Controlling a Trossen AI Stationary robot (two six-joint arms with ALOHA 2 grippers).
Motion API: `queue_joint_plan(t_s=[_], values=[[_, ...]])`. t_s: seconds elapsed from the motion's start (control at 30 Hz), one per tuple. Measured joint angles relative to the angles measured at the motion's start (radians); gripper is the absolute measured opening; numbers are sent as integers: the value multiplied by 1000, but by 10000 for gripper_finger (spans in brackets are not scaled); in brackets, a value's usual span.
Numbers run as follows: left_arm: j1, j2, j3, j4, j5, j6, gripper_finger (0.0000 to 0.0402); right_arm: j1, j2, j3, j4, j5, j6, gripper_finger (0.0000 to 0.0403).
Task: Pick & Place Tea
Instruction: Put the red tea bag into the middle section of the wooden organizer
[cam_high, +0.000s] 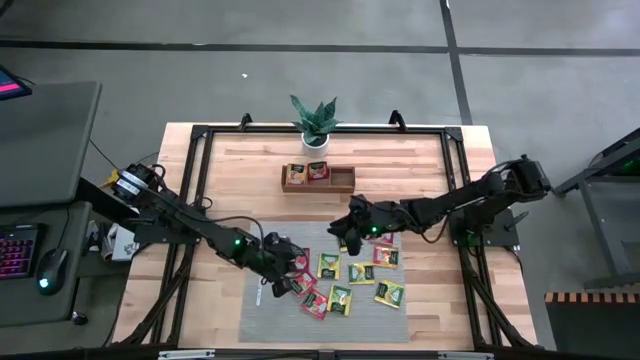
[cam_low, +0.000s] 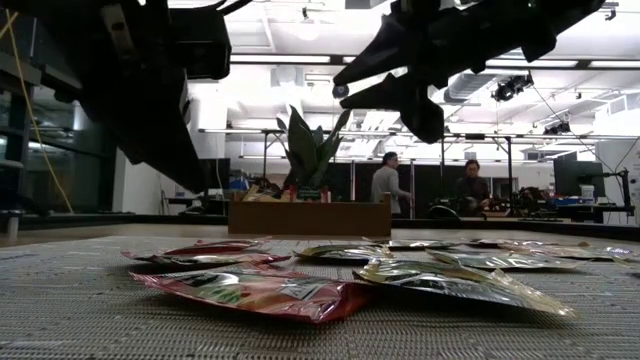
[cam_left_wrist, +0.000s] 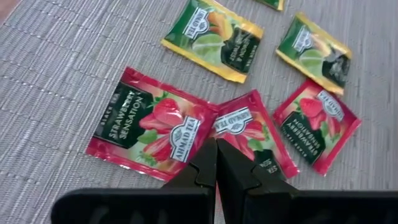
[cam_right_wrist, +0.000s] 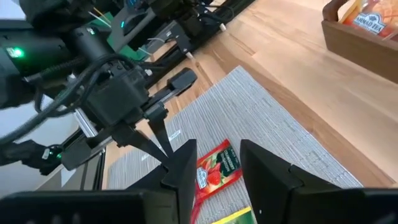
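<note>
While the left gripper (cam_high: 288, 272) hangs low over the left part of the grey mat (cam_high: 262, 310), its jaws are pressed together and hold nothing. In the left wrist view the closed tips sit right above two red tea bags (cam_left_wrist: 149, 124) that overlap a little, with a third red one just beside them and two yellow-green ones farther off. More tea bags (cam_high: 340, 298) lie flat across the mat, red, yellow and green, some touching and some apart. In the low view they look like shiny, slightly puffed packets (cam_low: 250, 290) spread over the ribbed mat.

Farther back on the bench (cam_high: 420, 160) stands a brown wooden tray (cam_high: 318, 178). It already has tea bags in its left and middle parts. Behind the tray is a small green plant (cam_high: 315, 122) in a white pot.

To the right, the right gripper (cam_high: 345, 228) is lifted above the far edge of the mat, between the tray and the tea bags. Its jaws are spread apart and hold nothing. In its wrist view a red tea bag (cam_right_wrist: 217, 169) lies on the mat between the two fingers (cam_right_wrist: 267, 171), with the left gripper close by.

Off the bench on the far left are a keyboard (cam_high: 18, 250) and a mouse (cam_high: 50, 268). Two people (cam_low: 385, 185) stand in the room behind.
</note>
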Motion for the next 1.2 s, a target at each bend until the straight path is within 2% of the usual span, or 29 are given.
queue_joint_plan(t_s=[0.37,0.63,0.97,1.2], values=[[2,0,0,-31,-27,42,0,-1,0,0,-8,32,-3,122],[44,51,0,15,20,79,0,-3,0,0,-16,39,-4,122],[45,114,0,28,52,78,0,-3,5,0,-20,46,-3,122],[45,140,3,48,62,72,0,-3,77,0,3,17,127,122]])
